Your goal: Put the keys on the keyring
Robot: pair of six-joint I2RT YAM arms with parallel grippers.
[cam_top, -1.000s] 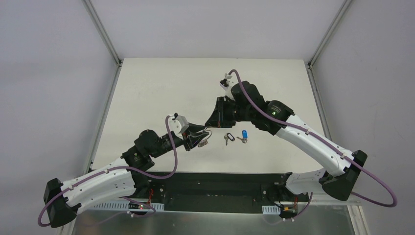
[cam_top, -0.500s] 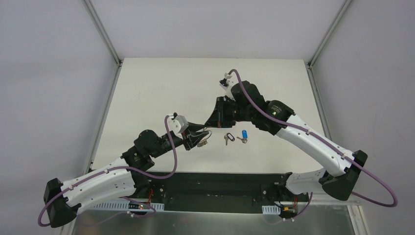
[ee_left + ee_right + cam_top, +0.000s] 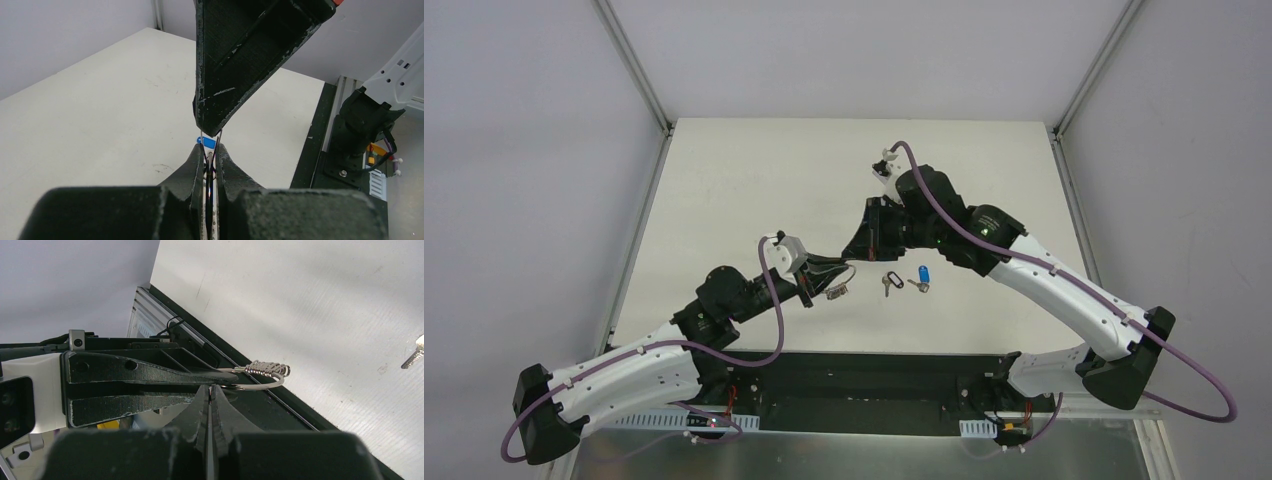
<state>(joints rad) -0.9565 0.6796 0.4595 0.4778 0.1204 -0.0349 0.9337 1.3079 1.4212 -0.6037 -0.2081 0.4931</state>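
**Both grippers met at the keyring; two keys lay loose on the table**

The left gripper (image 3: 210,159) was pinched almost fully together. Only a thin slot remained between its black fingers, and the wire of the keyring (image 3: 272,383) ran through that slot. The right gripper (image 3: 212,389) had its fingers pressed together into a single wedge. Its tip came down nose to nose onto the left one, right where the wire sat. Whether the right fingers actually nipped the wire could not be told.

The keyring was held up off the table (image 3: 724,180), in the air between the two tips. It was a thin silver wire bent into a loop that curved out past the left fingertips. A coiled metal piece (image 3: 267,369), short and ribbed, sat on the loop where it left the left gripper. No key hung on the wire.

The keys lay flat on the white surface just to the right of the joined grippers, apart from the ring. The black-headed key (image 3: 887,283) was the nearer one. The blue-headed key (image 3: 921,277) lay just beside it on the far side, and the two were close but not clearly touching. In the left wrist view the blue head peeked out just behind the fingertips.

Counted: one keyring, two keys and two grippers.
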